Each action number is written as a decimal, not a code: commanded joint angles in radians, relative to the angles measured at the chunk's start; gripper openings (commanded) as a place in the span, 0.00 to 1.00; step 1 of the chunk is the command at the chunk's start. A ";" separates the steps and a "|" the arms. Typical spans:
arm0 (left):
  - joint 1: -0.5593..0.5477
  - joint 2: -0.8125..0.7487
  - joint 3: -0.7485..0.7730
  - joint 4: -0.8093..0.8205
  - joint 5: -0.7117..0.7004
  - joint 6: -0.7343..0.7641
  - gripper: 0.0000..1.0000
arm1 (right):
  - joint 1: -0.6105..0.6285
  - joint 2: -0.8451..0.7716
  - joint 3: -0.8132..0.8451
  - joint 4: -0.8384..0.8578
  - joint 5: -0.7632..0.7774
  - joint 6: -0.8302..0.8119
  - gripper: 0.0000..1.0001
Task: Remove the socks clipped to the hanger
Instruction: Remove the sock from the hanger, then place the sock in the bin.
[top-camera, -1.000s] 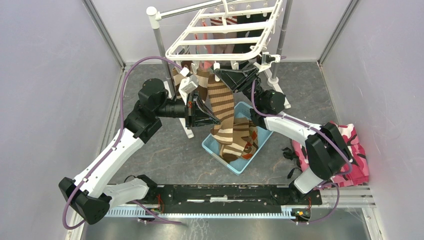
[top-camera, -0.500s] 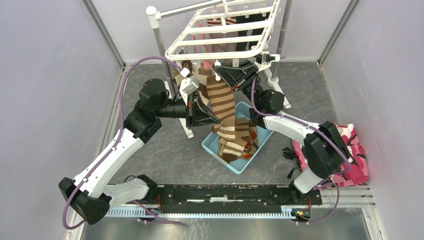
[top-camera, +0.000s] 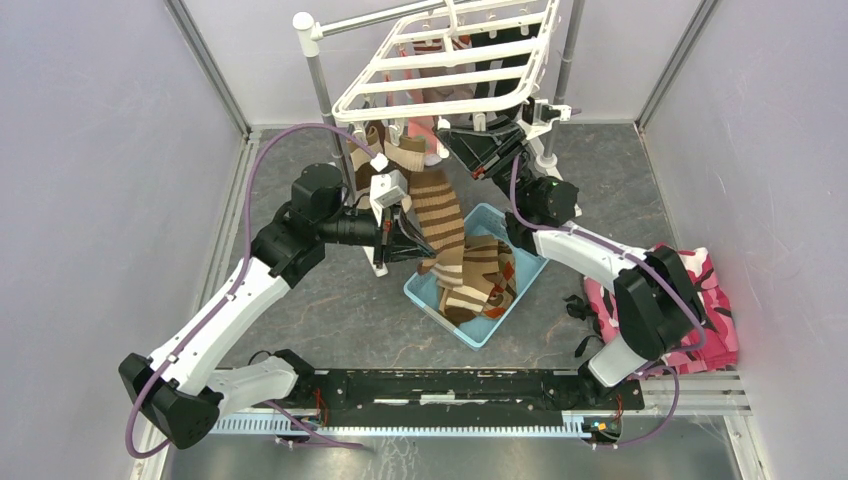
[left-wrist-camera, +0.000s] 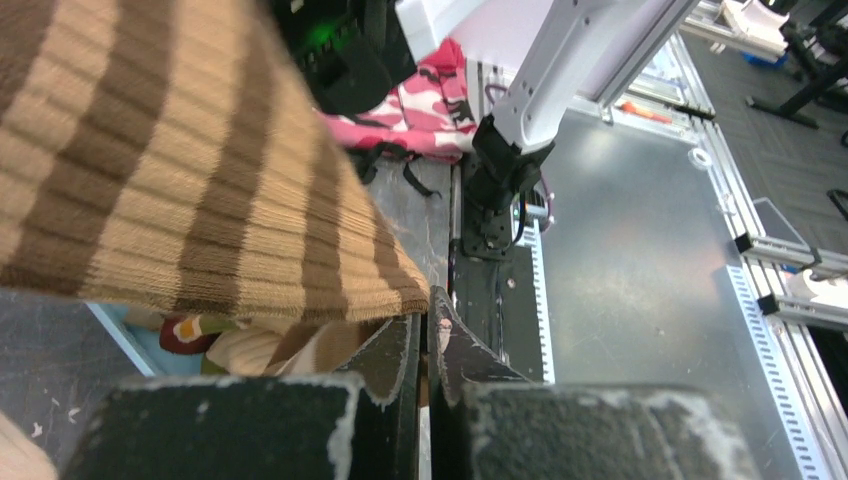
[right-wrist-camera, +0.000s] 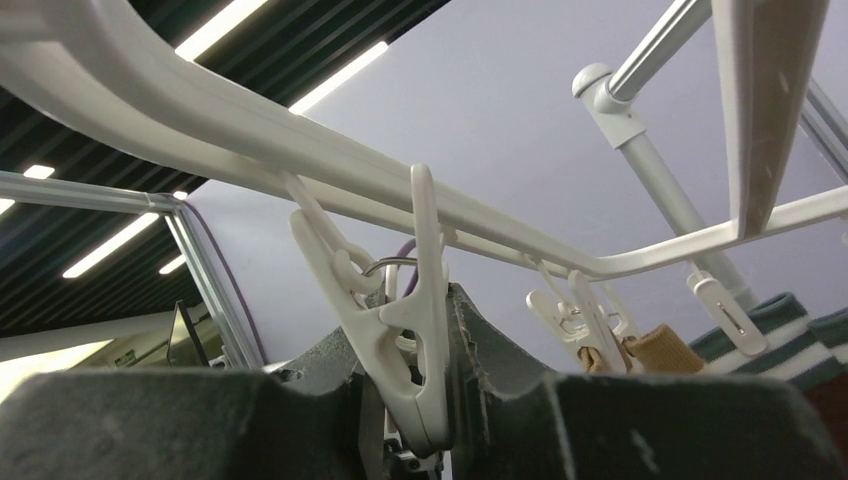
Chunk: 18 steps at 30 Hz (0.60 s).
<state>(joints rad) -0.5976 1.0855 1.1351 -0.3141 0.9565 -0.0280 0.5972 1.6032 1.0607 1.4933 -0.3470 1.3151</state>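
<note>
1. The hanger (top-camera: 437, 102) is hung from the grey pole stand (top-camera: 322, 90) at the far side of the table, above both arms.
2. Several socks (top-camera: 425, 92) are seen hanging beneath its bars.
3. A brown-and-tan striped sock (top-camera: 440, 210) is stretched from just below the hanger's near rim down into the light blue basket (top-camera: 441, 318). Its lower end is laid there on other socks (top-camera: 490, 275).
4. Whether the striped sock's top end is gripped by a clip cannot be told.
5. The left gripper (top-camera: 418, 248) is held at the left edge of the striped sock, about halfway along it.
6. In the left wrist view its fingers (left-wrist-camera: 395, 350) are pressed together, and the sock's hem (left-wrist-camera: 170, 160) is laid right at their tips. Whether the cloth is pinched between them cannot be told.
7. The right gripper (top-camera: 455, 135) is raised to the hanger's near right edge.
8. In the right wrist view one white clip (right-wrist-camera: 420, 300), dangling from the frame's rim (right-wrist-camera: 200, 130), is squeezed between the two fingers (right-wrist-camera: 490, 370), one finger on each side of it.
9. A pink camouflage cloth (top-camera: 710, 300) is heaped at the right side of the table, well apart from the basket.
</note>
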 joint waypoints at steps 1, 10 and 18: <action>-0.009 -0.003 -0.016 -0.078 -0.008 0.145 0.02 | -0.014 -0.046 0.023 0.057 -0.054 0.007 0.11; -0.066 0.090 0.031 -0.080 -0.073 0.254 0.02 | -0.020 -0.077 0.023 -0.046 -0.098 -0.037 0.12; -0.173 0.235 0.038 0.026 -0.230 0.398 0.02 | -0.025 -0.104 0.005 -0.080 -0.109 -0.057 0.12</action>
<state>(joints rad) -0.7311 1.2644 1.1347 -0.3824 0.8169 0.2428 0.5747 1.5452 1.0607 1.3975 -0.4236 1.2770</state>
